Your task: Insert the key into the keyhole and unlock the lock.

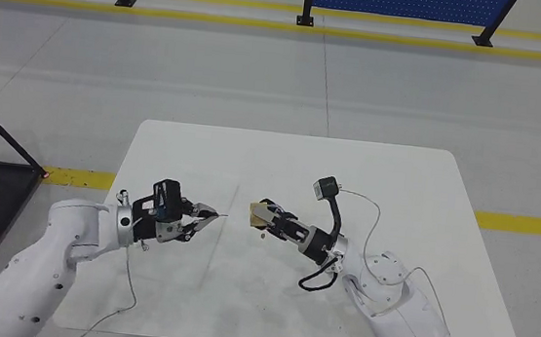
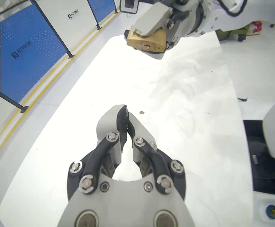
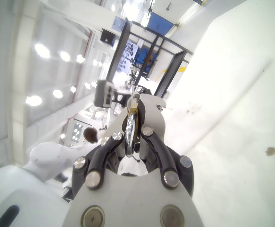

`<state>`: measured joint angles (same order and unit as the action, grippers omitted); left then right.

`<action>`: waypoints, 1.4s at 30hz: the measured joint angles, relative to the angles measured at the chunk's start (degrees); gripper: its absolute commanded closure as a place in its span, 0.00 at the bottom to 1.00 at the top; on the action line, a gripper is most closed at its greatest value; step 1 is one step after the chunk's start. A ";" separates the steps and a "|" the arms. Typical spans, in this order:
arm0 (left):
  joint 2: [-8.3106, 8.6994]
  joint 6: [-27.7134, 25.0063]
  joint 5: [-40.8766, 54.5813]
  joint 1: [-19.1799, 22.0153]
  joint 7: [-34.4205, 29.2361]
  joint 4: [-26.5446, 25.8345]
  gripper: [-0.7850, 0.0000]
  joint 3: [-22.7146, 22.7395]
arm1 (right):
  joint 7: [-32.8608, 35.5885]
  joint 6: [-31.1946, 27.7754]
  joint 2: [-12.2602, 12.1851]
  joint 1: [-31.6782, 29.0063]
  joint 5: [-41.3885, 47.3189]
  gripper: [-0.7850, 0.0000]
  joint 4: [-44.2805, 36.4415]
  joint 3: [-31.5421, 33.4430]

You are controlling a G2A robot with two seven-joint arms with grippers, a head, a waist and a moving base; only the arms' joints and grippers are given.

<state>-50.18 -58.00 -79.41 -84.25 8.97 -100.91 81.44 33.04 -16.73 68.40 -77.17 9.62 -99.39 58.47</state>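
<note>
I see the left fingers (image 2: 107, 122) pinched shut on the thin key (image 1: 217, 215). The key points at the lock (image 2: 148, 42), near it but not touching. The right fingers (image 2: 152, 19) squeeze the lock over the surface (image 1: 203, 162).

Key (image 1: 219, 216), left of centre in the top view: a thin sliver past the tips of the left gripper (image 2: 127, 111), its teeth too small to make out. At centre of the left wrist view the pressed-together pads (image 2: 120, 123) cover it. Padlock (image 2: 151, 44), upper centre there: shackle and upper body hidden under the fingers (image 2: 150, 20) of the right gripper (image 2: 146, 41).
</note>
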 measured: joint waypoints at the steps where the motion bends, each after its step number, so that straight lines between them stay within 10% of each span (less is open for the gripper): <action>1: 0.17 0.00 -3.29 0.26 3.87 1.00 1.00 -0.51 | 0.00 0.00 0.00 0.00 0.00 1.00 0.00 0.00; 4: 0.33 0.00 -8.48 0.48 12.18 2.25 1.00 -1.00 | 0.00 0.00 0.00 0.00 0.00 1.00 0.00 0.00; 17: 0.69 1.92 -6.01 1.67 10.74 0.71 1.00 -2.74 | 0.00 0.00 0.00 0.00 0.00 1.00 0.00 0.00; 28: 3.23 28.85 -53.39 2.04 36.12 3.78 1.00 -4.96 | 0.00 0.00 0.00 0.00 0.00 1.00 0.00 0.00; 42: 3.48 59.88 -64.00 3.55 52.02 7.84 1.00 -5.68 | 0.00 0.00 0.00 0.00 0.00 1.00 0.00 0.00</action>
<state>-46.70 1.88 -143.41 -80.70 60.98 -93.07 75.77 33.04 -16.73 68.40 -77.17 9.62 -99.39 58.47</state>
